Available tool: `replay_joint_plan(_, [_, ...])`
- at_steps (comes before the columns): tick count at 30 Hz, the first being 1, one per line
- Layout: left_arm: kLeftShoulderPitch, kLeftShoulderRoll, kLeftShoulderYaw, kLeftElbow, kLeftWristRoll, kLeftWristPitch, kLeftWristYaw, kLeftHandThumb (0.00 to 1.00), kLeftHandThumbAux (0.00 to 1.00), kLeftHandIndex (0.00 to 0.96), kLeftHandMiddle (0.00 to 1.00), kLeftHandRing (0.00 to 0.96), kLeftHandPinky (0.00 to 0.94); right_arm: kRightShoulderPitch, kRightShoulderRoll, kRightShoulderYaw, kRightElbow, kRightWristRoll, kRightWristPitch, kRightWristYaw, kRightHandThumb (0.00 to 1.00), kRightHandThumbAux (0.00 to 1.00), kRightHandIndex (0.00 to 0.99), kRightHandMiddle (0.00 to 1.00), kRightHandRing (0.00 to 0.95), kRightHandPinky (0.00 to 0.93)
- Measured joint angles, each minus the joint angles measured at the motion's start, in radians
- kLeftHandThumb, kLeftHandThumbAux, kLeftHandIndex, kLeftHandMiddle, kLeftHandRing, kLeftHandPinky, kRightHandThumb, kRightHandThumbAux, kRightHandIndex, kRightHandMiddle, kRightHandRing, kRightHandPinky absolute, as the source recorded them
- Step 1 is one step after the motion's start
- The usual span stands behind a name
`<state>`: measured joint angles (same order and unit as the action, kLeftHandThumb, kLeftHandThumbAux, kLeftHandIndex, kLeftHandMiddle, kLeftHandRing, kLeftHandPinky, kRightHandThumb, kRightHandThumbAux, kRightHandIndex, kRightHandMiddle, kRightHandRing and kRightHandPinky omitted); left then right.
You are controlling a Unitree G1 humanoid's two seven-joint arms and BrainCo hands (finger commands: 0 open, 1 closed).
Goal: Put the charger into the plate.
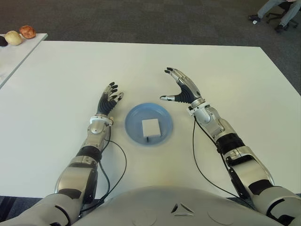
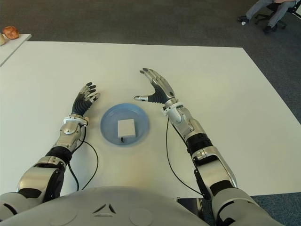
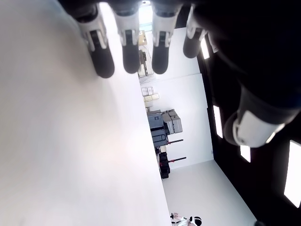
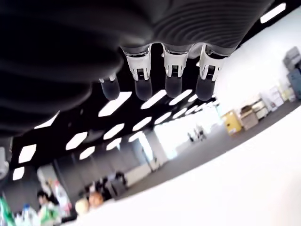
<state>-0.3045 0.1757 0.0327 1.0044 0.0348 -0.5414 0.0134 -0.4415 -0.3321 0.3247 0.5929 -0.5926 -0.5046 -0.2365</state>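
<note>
The charger, a small white block, is seen lying flat inside the blue plate, which sits on the wide white surface between the two arms, so the task is judged done. The right robot hand is held just beyond the plate's far right edge with fingers spread and nothing gripped, while the left robot hand is shown to the plate's left, fingers extended and empty. The plate could be nudged and the charger tipped out if the right robot hand were swept low across the rim on withdrawal.
</note>
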Motion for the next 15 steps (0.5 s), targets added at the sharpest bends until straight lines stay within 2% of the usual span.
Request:
replay_joint_plan(10, [-0.013,-0.001,-0.001,0.017,0.002,-0.001,0.010,0.000,0.559,0.089,0.159,0.155,0.148,-0.054,0.125,-0.134,0.185,0.272,-0.016,0.087,0.160,0.544,0.000,0.000,0.000,0.006])
replay_joint_plan(15, [-0.021,-0.001,-0.001,0.026,0.002,-0.001,0.011,0.000,0.560,0.080,0.153,0.150,0.149,-0.074,0.163,-0.181,0.227,0.344,-0.005,0.128,0.143,0.591,0.000,0.000,0.000,0.000])
